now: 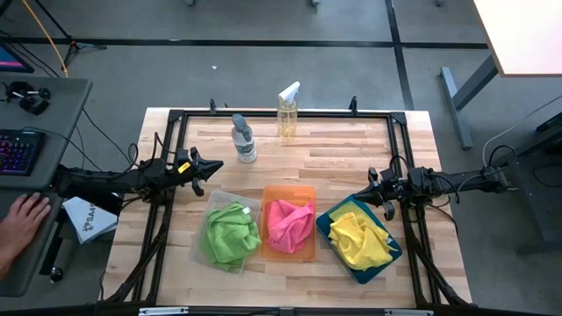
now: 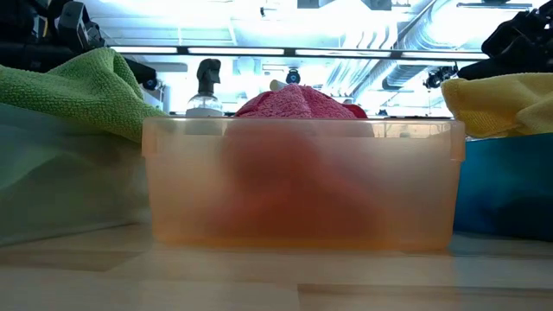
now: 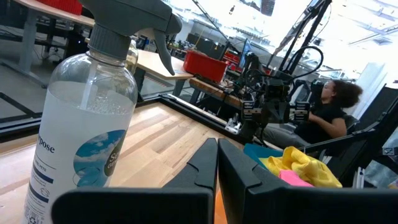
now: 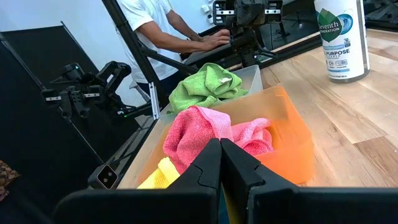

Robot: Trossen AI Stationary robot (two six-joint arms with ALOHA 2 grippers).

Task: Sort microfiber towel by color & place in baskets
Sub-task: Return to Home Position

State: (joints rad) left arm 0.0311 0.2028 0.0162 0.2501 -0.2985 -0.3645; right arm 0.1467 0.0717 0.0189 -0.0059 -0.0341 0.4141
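Note:
Green towels [image 1: 232, 233] lie heaped in the clear basket [image 1: 209, 211], pink towels [image 1: 289, 220] in the orange basket [image 1: 290, 190], and yellow towels [image 1: 360, 239] in the teal basket [image 1: 332, 217]. The three baskets stand side by side near the table's near edge. In the low view the orange basket [image 2: 302, 186] fills the middle, with green cloth [image 2: 78, 91] left and yellow cloth [image 2: 505, 104] right. My left gripper [image 1: 214, 163] hovers shut left of the baskets, above the table. My right gripper [image 1: 372, 187] is shut, over the teal basket's far edge. Neither holds anything.
Two clear spray bottles stand on the far half of the table: one with a dark cap [image 1: 243, 140], close before my left gripper [image 3: 217, 163], and a yellowish one [image 1: 288, 111] by the far rail. A person's hand [image 1: 22, 219] rests at a desk left of the table.

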